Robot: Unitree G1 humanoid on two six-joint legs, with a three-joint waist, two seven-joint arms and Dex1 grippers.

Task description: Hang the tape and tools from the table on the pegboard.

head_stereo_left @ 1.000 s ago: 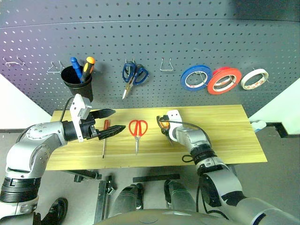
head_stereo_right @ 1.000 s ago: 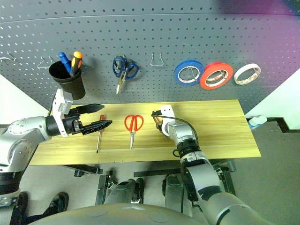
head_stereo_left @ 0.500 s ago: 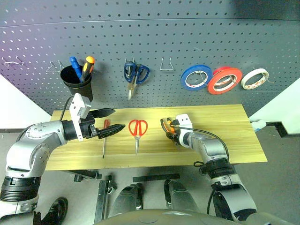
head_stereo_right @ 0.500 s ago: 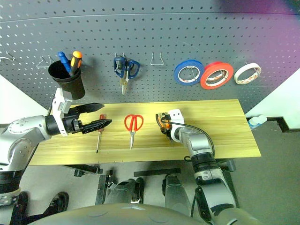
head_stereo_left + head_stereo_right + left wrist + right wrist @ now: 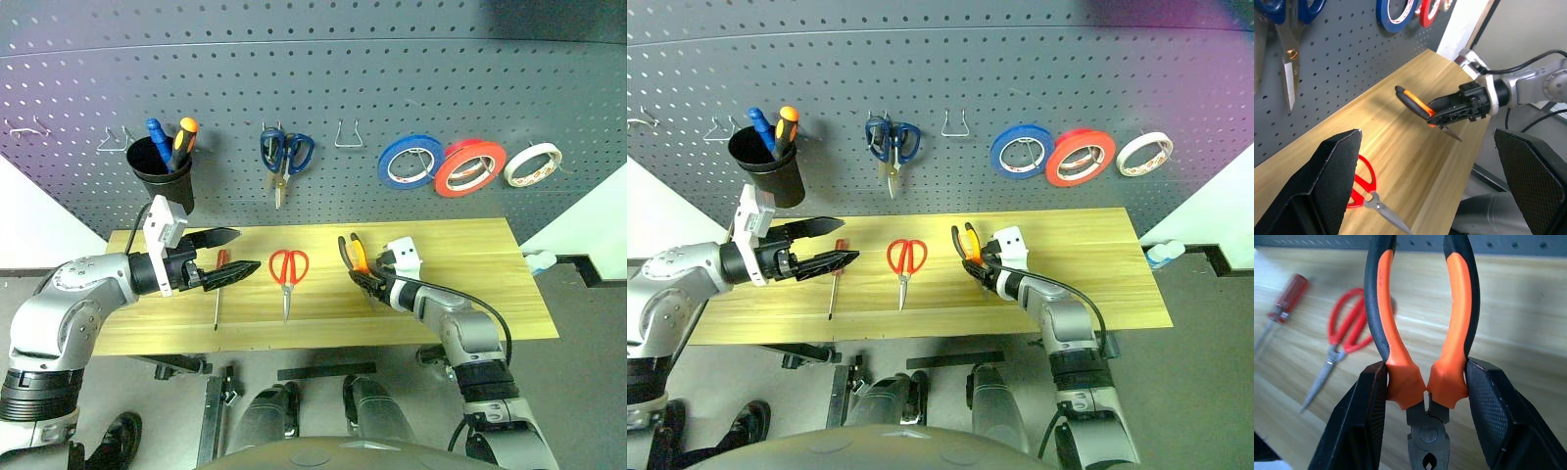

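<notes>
With the pliers [image 5: 354, 257] pinched in my right tool [image 5: 375, 283], I have them clear of the table [image 5: 470, 284], handles pointing up and toward the pegboard [image 5: 392, 78]. The right wrist view shows why the grip sits where it does: the two black fingers [image 5: 1364, 421] press on the orange collars just above the pivot, so both handle loops stay free for a hook. The nose hangs below the fingers.

My left tool [image 5: 223, 256] hovers spread wide over the left part of the table, holding nothing, just beside the red-handled screwdriver [image 5: 219, 284], which lies flat. I judge it is parked there to be ready for that tool next. The red scissors [image 5: 287, 276] lie flat near the middle of the table, blades pointing toward me.

The red tape [image 5: 468, 166] already hangs on the pegboard between the blue roll [image 5: 409, 162] and the white roll [image 5: 532, 164]. Blue scissors [image 5: 283, 157] hang further left, and a black cup [image 5: 164, 176] holds two other screwdrivers. A bare wire hook [image 5: 349, 136] sits between the blue scissors and the blue roll; I judge it the likely spot for the pliers, needing one handle loop threaded over it
</notes>
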